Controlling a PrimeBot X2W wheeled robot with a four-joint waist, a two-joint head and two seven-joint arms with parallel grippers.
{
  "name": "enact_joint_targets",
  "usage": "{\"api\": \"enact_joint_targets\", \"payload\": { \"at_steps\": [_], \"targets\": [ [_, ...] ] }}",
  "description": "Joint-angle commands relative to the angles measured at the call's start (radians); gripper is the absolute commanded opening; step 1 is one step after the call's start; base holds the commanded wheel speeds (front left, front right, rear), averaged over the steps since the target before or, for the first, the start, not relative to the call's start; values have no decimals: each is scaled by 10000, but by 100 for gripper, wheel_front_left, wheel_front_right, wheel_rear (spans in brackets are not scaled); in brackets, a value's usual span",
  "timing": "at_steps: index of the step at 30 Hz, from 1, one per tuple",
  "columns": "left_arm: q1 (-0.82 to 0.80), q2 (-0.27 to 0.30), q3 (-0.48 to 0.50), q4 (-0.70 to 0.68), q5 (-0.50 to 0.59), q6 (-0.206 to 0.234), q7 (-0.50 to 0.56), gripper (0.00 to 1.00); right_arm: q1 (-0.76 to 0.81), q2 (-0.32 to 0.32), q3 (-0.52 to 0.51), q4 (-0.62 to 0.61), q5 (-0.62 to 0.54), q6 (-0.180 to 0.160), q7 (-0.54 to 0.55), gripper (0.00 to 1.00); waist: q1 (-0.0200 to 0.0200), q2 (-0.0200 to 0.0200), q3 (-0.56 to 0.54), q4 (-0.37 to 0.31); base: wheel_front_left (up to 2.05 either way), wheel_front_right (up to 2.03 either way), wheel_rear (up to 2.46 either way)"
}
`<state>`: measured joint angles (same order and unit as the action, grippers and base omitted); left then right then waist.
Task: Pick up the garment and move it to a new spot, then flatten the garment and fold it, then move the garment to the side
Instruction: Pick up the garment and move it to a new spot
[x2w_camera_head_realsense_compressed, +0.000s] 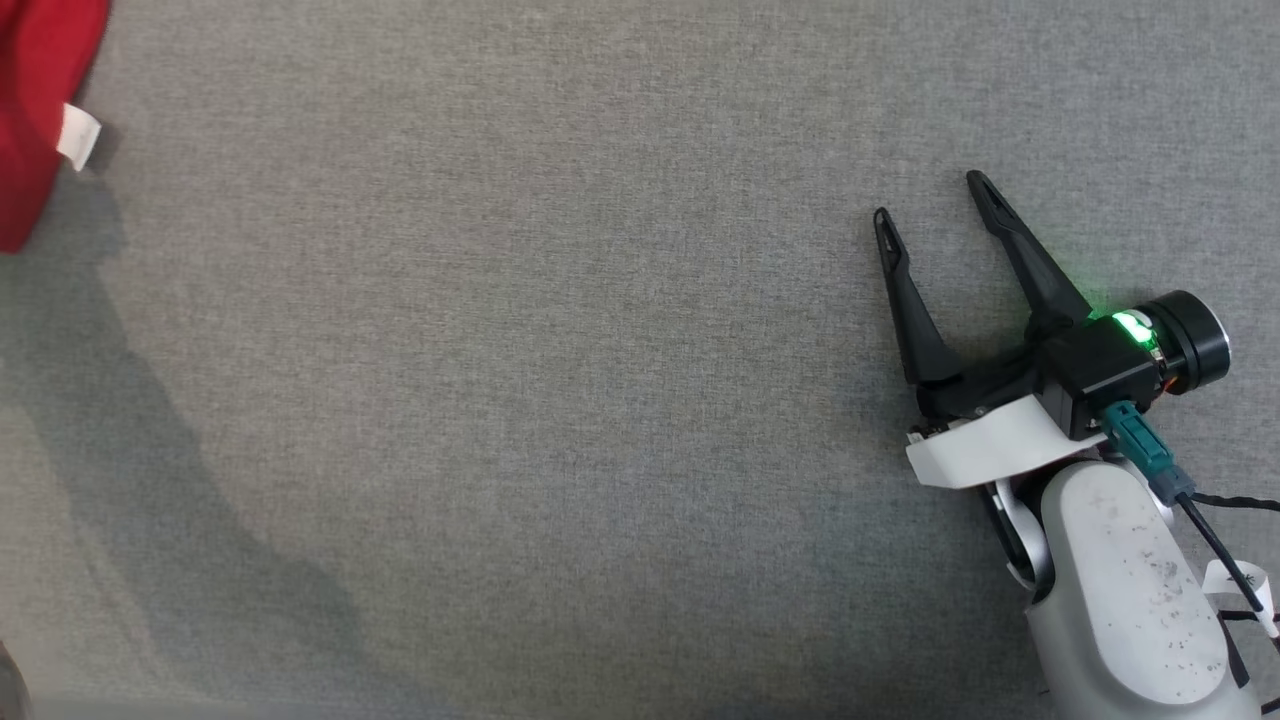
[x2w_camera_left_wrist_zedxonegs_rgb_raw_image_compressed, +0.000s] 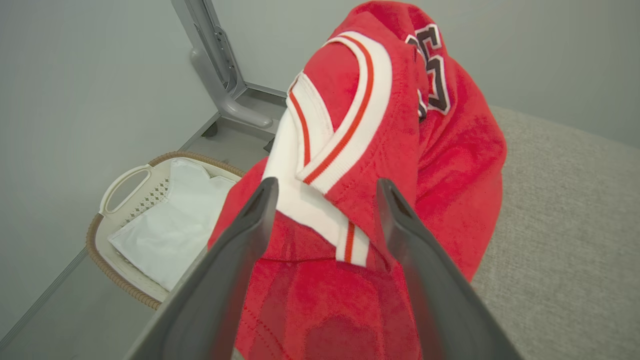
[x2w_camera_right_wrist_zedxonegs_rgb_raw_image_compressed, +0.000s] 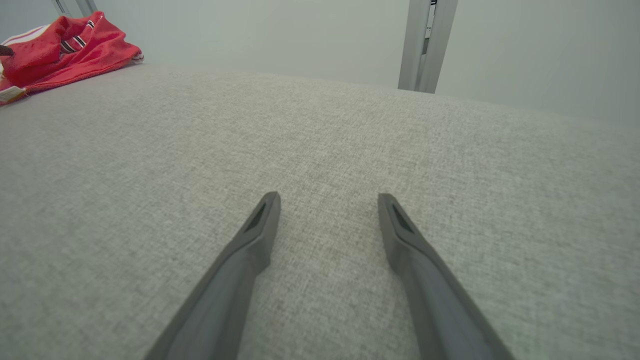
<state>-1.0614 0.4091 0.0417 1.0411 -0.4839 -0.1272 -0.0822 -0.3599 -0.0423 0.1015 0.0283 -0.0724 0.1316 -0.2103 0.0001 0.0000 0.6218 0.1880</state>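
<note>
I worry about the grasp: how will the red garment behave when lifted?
Probably floppy: the red garment lies bunched in soft folds. Its fuzzy pile looks unlikely to slip. Since it lies crumpled, loose parts would likely hang and drag when raised.

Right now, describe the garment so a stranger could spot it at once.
Find the grey fabric surface and follow it to its far left edge, above the cream basket on the floor. The garment lies bunched there, bright red with white orange-striped trim and dark numerals, unlike the white cloth in the basket.

Red garment (x2w_camera_left_wrist_zedxonegs_rgb_raw_image_compressed: 450, 165), white-and-orange striped trim (x2w_camera_left_wrist_zedxonegs_rgb_raw_image_compressed: 372, 95), possibly black numerals (x2w_camera_left_wrist_zedxonegs_rgb_raw_image_compressed: 436, 80); grey woven surface (x2w_camera_head_realsense_compressed: 560, 400).
</note>
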Motion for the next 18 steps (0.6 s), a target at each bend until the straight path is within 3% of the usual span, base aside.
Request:
{"api": "enact_joint_targets", "payload": {
  "at_steps": [1,15,17,18],
  "targets": [
    [-227,69,-45,236,23,-23,-34,100,189,-167,-164,258,-157,-21,161,100,-1,0,594,-378,0,0,0],
    [-986,404,-374,1308,-530,-40,-564,100,398,-259,-166,62,-254,-32,233,100,-1,0,773,-793,0,0,0],
    [-1063,509,-436,1372,-516,-40,-788,40,398,-259,-218,46,-270,-32,195,100,-1,0,787,-846,0,0,0],
    [-1101,556,-460,1420,-515,-40,-930,0,396,-259,-248,49,-276,-32,184,100,-1,0,791,-868,0,0,0]
  ]
}}
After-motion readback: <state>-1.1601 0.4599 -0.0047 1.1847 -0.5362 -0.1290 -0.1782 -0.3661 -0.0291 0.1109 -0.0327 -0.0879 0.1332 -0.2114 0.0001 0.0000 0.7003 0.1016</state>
